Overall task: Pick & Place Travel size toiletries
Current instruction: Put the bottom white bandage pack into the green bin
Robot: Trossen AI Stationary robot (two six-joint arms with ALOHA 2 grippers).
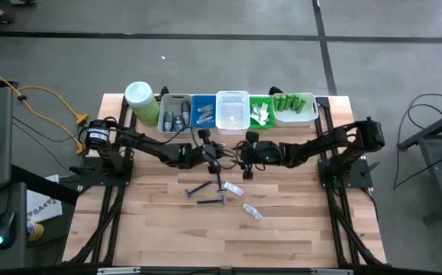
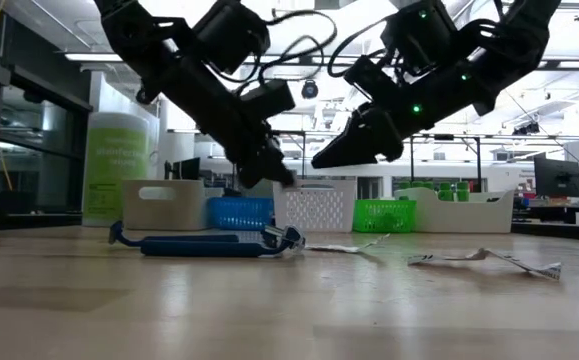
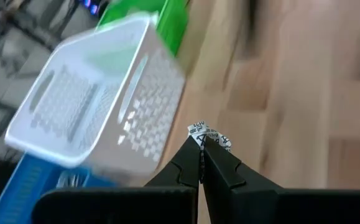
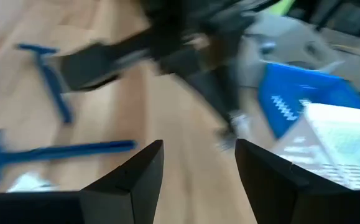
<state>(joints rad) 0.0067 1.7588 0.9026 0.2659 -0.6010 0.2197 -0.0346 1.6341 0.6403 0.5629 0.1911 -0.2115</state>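
My left gripper (image 3: 201, 149) is shut on a small white printed sachet (image 3: 208, 133), held above the table in front of the white bin (image 3: 99, 106). In the low view its tip (image 2: 281, 180) is well above the wood. My right gripper (image 4: 198, 163) stands open beside it, above the table's middle (image 1: 245, 166), with nothing between its fingers. Three blue razors (image 1: 198, 189) (image 1: 211, 202) and two clear sachets (image 1: 232, 189) (image 1: 253, 211) lie flat on the table nearer the front. My left gripper pinches the sachet between its two fingertips (image 3: 220, 157); a crumpled end (image 3: 198, 129) sticks out past them. The fingers slant downward, pointing to the right. The sachet is lifted clear of the table.
Along the far edge stands a row of bins: grey (image 1: 175, 112), blue (image 1: 203, 111), white (image 1: 233, 109), green (image 1: 260, 112) and a pale tray of green bottles (image 1: 295, 107). A large pale-green jar (image 1: 140, 101) stands at the far left. Bare wood lies toward the near edge.
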